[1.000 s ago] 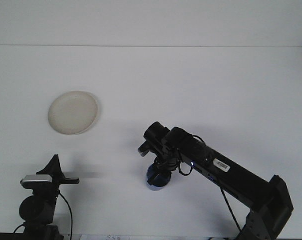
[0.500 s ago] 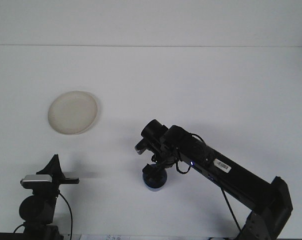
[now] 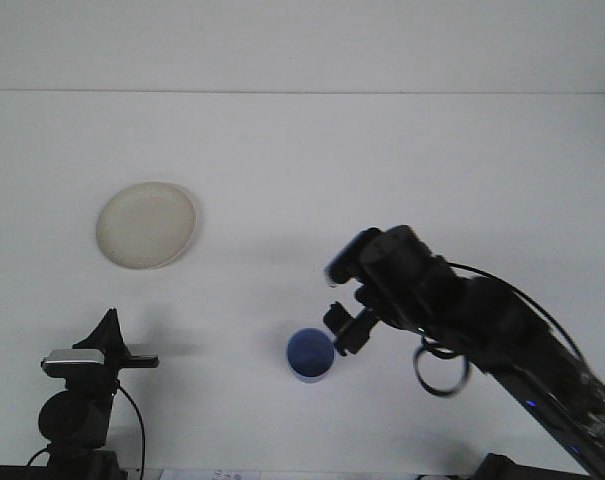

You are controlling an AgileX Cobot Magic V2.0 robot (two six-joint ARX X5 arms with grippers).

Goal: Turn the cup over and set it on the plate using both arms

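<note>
Item: blue cup (image 3: 310, 354). Location: near centre of the white counter (image 3: 382, 170), sitting upright with its open mouth facing up, the inner blue floor showing. Nothing is touching it.

Item: plate (image 3: 146, 224). Location: far left of the cup, well apart from it, lying flat and carrying nothing. Pale, round, with a shallow rim.

Item: right gripper (image 3: 348, 331). Location: just beside the cup on its right, hanging well above the counter. The fingers are standing wide open and are holding nothing. The right arm (image 3: 482, 330) is reaching in from the near right corner.

Item: left gripper (image 3: 130, 361). Location: near left edge, well apart from both cup and plate, pointing to the far side. Whether its fingers are spread or pressed together cannot be told from this view.

Step in hand, as judged: the flip looks complete, since the cup is resting mouth-up and free of the right gripper. The transfer to the plate is not yet done.

Next move, as judged: the left arm is sitting on the plate's side, so it is likely the one to take the cup. That calls for reaching right to the cup, closing on its wall without tipping it, carrying it far and left, and setting it upright inside the plate's rim. The right arm needs to be clear of that path.
</note>
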